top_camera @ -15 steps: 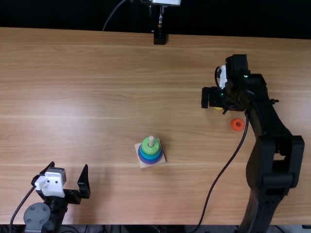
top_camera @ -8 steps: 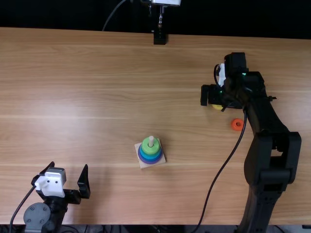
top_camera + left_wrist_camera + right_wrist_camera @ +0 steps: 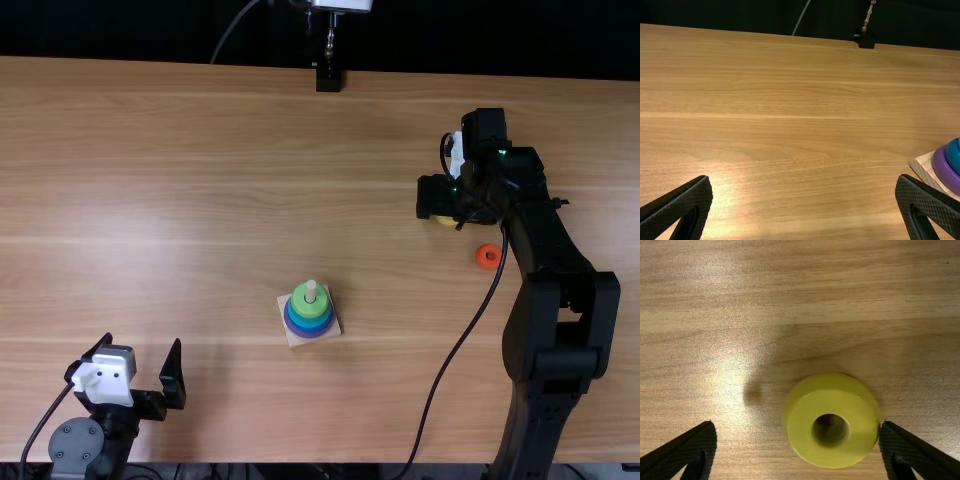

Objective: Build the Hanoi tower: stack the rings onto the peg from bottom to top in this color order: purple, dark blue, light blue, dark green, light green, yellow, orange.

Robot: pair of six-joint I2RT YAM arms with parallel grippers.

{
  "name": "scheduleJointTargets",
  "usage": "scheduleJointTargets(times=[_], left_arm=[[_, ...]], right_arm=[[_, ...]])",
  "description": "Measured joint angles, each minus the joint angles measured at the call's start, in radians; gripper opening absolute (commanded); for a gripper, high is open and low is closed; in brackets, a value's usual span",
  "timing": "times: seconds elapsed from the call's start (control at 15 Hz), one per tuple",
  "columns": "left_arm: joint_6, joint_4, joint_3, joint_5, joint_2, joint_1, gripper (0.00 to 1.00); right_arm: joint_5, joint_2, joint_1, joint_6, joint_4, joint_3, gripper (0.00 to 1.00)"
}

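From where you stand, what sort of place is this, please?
Probably a robot test bench: a wooden table with two black arms, a dark backdrop behind it, and a ring-stacking toy set out.

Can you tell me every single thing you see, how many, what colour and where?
Table: one, light brown wood, under everything
Square base: one, pale wood, on the table
Peg: one, pale, upright on the base
Stacked rings: several, purple lowest, blues above, green on top
Yellow ring: one, yellow, on the table
Orange ring: one, orange, near the yellow one
Stand: one, black, far edge
Left gripper: one, black, near left corner, fingers apart
Right gripper: one, black, over the yellow ring, fingers apart
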Motion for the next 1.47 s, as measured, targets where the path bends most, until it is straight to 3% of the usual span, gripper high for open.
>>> scheduleJointTargets(times=[0.47,0.53,0.67,0.73,1.2,1.33,1.47], left_arm=[[0.000,0.000,0.000,0.000,0.000,0.000,1.00],[0.000,0.000,0.000,0.000,0.000,0.000,1.00],[0.001,0.000,0.000,0.000,0.000,0.000,1.00],[0.000,0.000,0.000,0.000,0.000,0.000,1.00],[0.001,0.000,0.000,0.000,0.000,0.000,1.00],[0.000,0.000,0.000,0.000,0.000,0.000,1.00],[0.000,0.000,0.000,0.000,0.000,0.000,1.00]], right_arm=[[0.004,0.033,0.000,0.001,0.011,0.002,0.65],[0.005,0.033,0.000,0.000,0.010,0.002,0.51],[0.006,0.033,0.000,0.000,0.010,0.002,0.06],[0.006,0.034,0.000,0.001,0.010,0.002,0.00],[0.005,0.029,0.012,-0.004,-0.011,0.009,0.00],[0.004,-0.038,0.042,-0.016,-0.102,0.010,0.00],[0.004,-0.132,0.083,-0.048,-0.198,0.046,0.00]])
